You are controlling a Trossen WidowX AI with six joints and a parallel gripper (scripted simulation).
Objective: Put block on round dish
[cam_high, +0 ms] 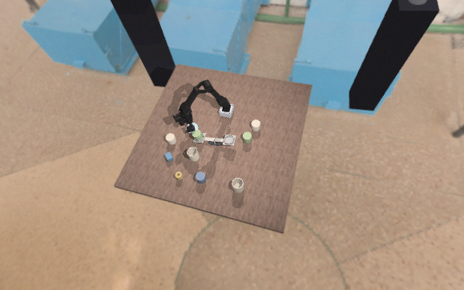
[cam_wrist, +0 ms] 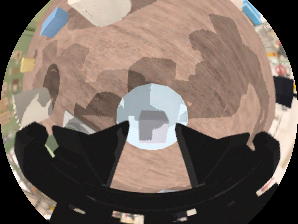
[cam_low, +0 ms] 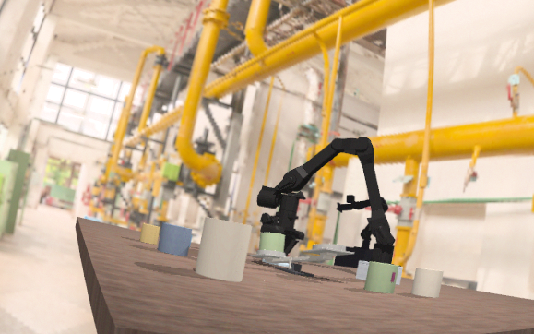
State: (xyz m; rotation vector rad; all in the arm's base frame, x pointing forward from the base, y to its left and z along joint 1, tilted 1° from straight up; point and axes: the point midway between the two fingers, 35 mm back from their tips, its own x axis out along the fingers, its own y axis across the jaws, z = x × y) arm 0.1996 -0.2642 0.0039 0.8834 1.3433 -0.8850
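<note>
The pale grey block [cam_wrist: 153, 131] is over the light-blue round dish [cam_wrist: 150, 95] [cam_high: 195, 126] and looks to rest on it. My gripper [cam_wrist: 152, 125] [cam_high: 191, 128] is open, with a fingertip on each side of the block and a gap to each. One green cup [cam_high: 197, 134] [cam_low: 272, 242] stands on the left pan of the balance [cam_high: 211, 139] [cam_low: 289, 259], close beside my gripper. The balance's other pan [cam_high: 229, 139] [cam_low: 330, 247] is bare. The other green cup [cam_high: 247, 137] [cam_low: 379, 278] stands on the table, right of the balance. No cup is above the dish.
A white cylinder [cam_high: 171, 138] stands left of the dish, another [cam_high: 256, 125] [cam_low: 427, 282] at the right. Beige cups [cam_high: 192, 155] [cam_high: 237, 185], a blue cylinder [cam_high: 200, 177] [cam_low: 174, 240], a blue block [cam_high: 169, 156] [cam_wrist: 55, 22] and a yellow ring [cam_high: 179, 175] stand further from the arm's base.
</note>
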